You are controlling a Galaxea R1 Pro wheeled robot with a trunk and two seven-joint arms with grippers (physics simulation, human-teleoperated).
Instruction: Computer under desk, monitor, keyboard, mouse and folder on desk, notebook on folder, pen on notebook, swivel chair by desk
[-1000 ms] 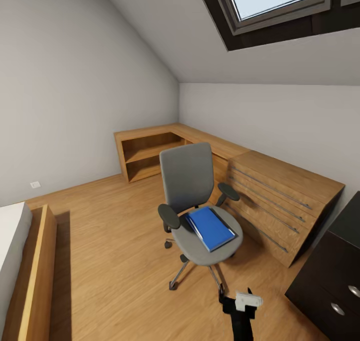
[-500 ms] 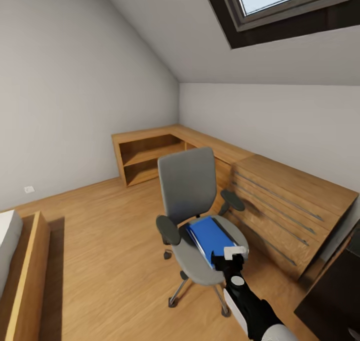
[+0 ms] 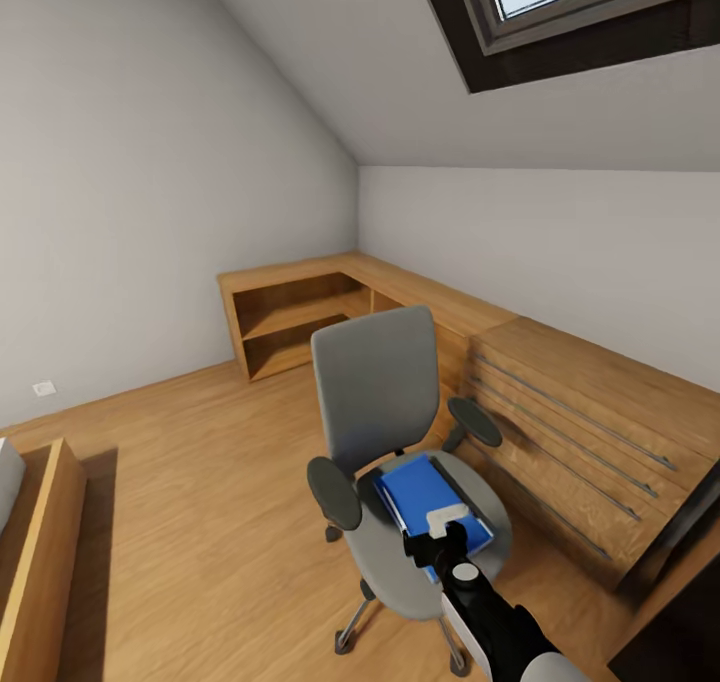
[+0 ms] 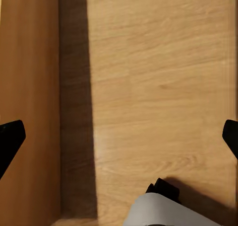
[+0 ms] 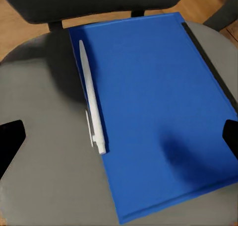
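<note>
Two fingertips of your right gripper (image 5: pixel 119 136) are sitting wide apart, empty, hovering directly over the blue folder (image 5: pixel 158 107) lying on the swivel chair (image 3: pixel 385 442) seat; its long axis is running away from the jaws, pen (image 5: pixel 91 102) alongside

At my twelve o'clock a low wooden corner shelf unit (image 3: pixel 300 317) runs along the far wall. A wooden chest of drawers (image 3: pixel 590 417) sits at two o'clock. A skylight (image 3: pixel 590 7) is overhead. A wooden bed frame (image 3: pixel 40 552) edges in at nine o'clock.
</note>
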